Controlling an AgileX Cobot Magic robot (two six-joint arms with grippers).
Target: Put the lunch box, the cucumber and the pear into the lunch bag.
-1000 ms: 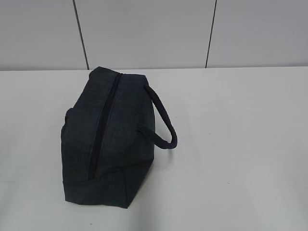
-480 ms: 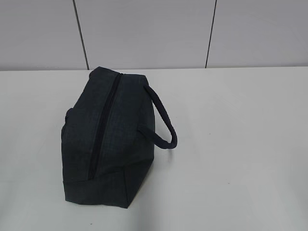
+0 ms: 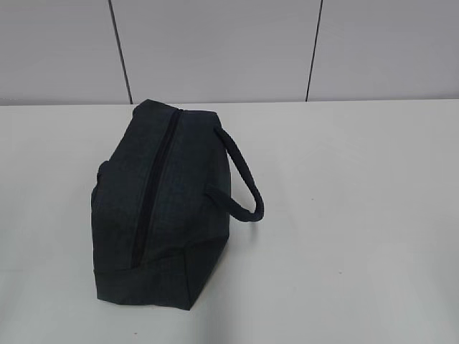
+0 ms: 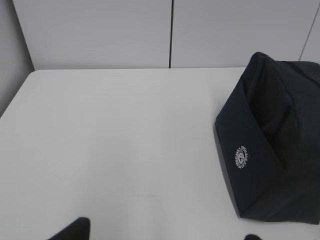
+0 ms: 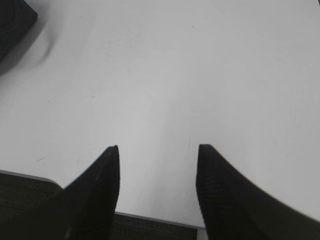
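Meanwhile nothing has moved: lunch bag (image 3: pixel 161 208) zipped, both end effectors (image 5: pixel 157 150) parted, empty.

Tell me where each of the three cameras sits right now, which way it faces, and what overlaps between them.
Exterior view: raised in front of the table, looking down at a slant toward the panelled back wall; the lunch bag lies left of centre, zipper shut; no arm shows.
Left wrist view: low over the table's left side, facing the wall; only the left gripper fingertips show at the bottom edge, apart.
Right wrist view: tilted down at bare tabletop; the right gripper is open and empty.
Shared: all three views show the lunch bag, the right wrist only a corner.
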